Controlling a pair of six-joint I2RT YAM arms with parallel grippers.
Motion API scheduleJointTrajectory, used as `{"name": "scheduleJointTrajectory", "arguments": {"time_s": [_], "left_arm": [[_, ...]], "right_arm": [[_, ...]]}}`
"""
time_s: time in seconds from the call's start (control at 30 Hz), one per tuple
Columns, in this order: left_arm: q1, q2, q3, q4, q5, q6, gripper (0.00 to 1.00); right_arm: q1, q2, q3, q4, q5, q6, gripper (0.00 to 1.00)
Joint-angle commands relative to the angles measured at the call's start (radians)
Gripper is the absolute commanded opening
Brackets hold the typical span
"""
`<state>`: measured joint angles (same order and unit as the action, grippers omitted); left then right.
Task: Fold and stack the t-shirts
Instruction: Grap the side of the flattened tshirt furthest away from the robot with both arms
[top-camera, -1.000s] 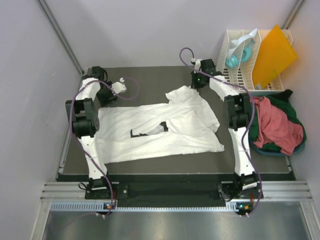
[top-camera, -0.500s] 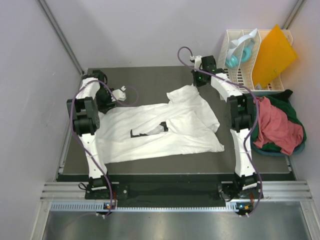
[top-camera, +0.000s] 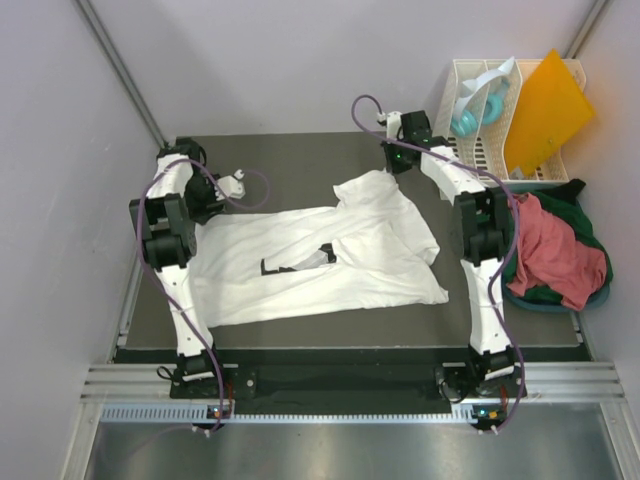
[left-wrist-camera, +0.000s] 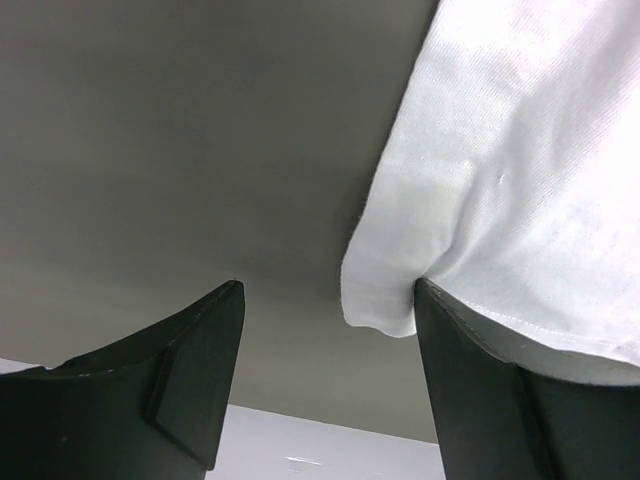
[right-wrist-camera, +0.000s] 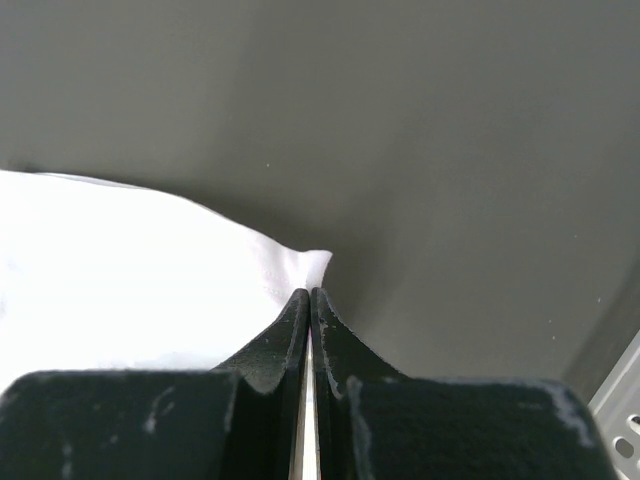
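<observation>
A large white t-shirt (top-camera: 320, 260) lies spread and rumpled on the dark mat (top-camera: 290, 160). My right gripper (top-camera: 392, 166) is at the shirt's far corner, and in the right wrist view it (right-wrist-camera: 310, 292) is shut on a pinch of the white t-shirt (right-wrist-camera: 130, 260). My left gripper (top-camera: 212, 203) hovers at the shirt's far left corner. In the left wrist view it (left-wrist-camera: 328, 300) stands open, and the white t-shirt (left-wrist-camera: 520, 170) has its corner just inside the right finger. A salmon-red t-shirt (top-camera: 555, 250) lies on a dark green t-shirt (top-camera: 592, 285) at the right.
A white slatted rack (top-camera: 480, 150) stands at the back right, with a stiff orange sheet (top-camera: 545, 105) and a teal object (top-camera: 468, 118) in it. Grey walls close in at the left and back. A metal rail (top-camera: 330, 385) runs along the near edge.
My left gripper has shifted slightly left and toward the front at the shirt's far left corner. My right gripper has drawn the far corner a little farther back.
</observation>
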<state>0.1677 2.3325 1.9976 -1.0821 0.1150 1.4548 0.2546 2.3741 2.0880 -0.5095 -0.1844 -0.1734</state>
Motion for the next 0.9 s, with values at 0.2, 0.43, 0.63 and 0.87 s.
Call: {"name": "scheduleJointTrajectory", "arguments": {"time_s": [0.2, 0.43, 0.63, 0.87], "left_arm": [[0.004, 0.067, 0.026, -0.035, 0.054, 0.07, 0.55], [0.004, 0.077, 0.012, -0.019, 0.084, 0.058, 0.0], [0.004, 0.05, -0.005, -0.003, 0.071, 0.03, 0.0], [0.004, -0.077, -0.091, 0.096, 0.057, -0.028, 0.0]], "right_arm": [[0.029, -0.088, 0.014, -0.006, 0.016, -0.055, 0.0], [0.032, -0.092, 0.023, -0.02, 0.025, -0.072, 0.0], [0.035, -0.102, 0.02, -0.024, 0.025, -0.1, 0.0], [0.038, -0.136, 0.027, -0.014, 0.033, -0.178, 0.0]]}}
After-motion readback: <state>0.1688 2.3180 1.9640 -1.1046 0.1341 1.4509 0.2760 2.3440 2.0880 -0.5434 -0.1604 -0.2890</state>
